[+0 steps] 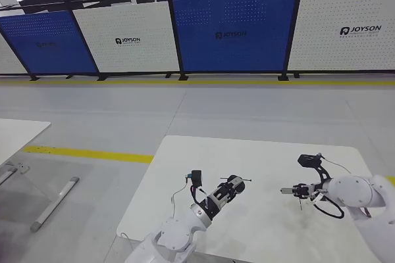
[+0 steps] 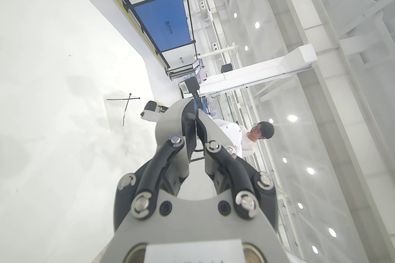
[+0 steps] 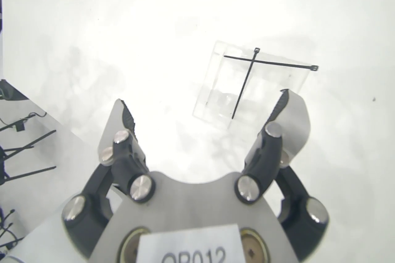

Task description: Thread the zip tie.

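I see my left pincer (image 1: 236, 184) over the middle of the white table (image 1: 263, 151), and it is clenched. In the top view a thin black zip tie (image 1: 245, 179) sticks out on both sides of its tip, so I take it that the pincer is grasping this tie. In the left wrist view its two pads (image 2: 190, 125) are pressed together.

My right pincer (image 1: 296, 191) stands apart from the left one, and the two tips point toward each other. It is released: in the right wrist view the right pincer (image 3: 203, 100) has its fingers (image 3: 125, 113) spread wide and holds nothing.

Just in front of these fingers a clear tray (image 3: 213, 76) lies flat on the table. On the tray lie two crossed ties (image 3: 253, 61), black, one over the other, each with its small square head at one end. The left wrist view shows the same crossed ties (image 2: 125, 105) farther off, near the right pincer (image 2: 151, 107).
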`<control>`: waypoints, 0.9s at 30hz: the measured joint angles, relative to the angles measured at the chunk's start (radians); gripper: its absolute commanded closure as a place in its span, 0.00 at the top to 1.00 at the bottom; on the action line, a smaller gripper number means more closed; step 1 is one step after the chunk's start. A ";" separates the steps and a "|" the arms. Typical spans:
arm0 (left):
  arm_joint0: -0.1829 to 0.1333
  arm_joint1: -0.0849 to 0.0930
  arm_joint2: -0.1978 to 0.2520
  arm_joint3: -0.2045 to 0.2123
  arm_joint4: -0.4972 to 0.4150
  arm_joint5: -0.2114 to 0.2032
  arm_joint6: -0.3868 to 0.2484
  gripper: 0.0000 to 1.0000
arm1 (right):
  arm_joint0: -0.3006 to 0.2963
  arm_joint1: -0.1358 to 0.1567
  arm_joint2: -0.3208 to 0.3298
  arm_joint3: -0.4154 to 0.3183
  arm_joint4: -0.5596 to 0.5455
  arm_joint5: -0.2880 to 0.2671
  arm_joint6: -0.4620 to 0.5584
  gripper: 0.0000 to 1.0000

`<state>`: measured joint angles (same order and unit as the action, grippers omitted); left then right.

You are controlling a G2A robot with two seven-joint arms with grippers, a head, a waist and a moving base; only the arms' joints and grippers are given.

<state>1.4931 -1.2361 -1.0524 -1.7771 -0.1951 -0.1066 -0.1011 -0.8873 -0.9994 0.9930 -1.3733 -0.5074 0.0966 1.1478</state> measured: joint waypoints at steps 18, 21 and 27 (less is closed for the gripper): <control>0.000 0.000 0.000 0.000 0.000 0.000 0.000 0.00 | 0.062 -0.026 -0.061 0.079 -0.082 0.139 0.046 0.44; 0.000 0.000 0.000 0.000 0.000 0.000 0.000 0.00 | 0.071 -0.032 -0.078 0.088 -0.099 0.156 0.055 0.42; 0.000 0.000 0.000 0.000 0.000 0.000 0.000 0.00 | 0.094 -0.048 -0.111 0.120 -0.112 0.166 0.060 0.29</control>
<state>1.4931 -1.2361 -1.0524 -1.7771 -0.1951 -0.1066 -0.1011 -0.7937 -1.0477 0.8820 -1.2528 -0.6194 0.2623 1.2077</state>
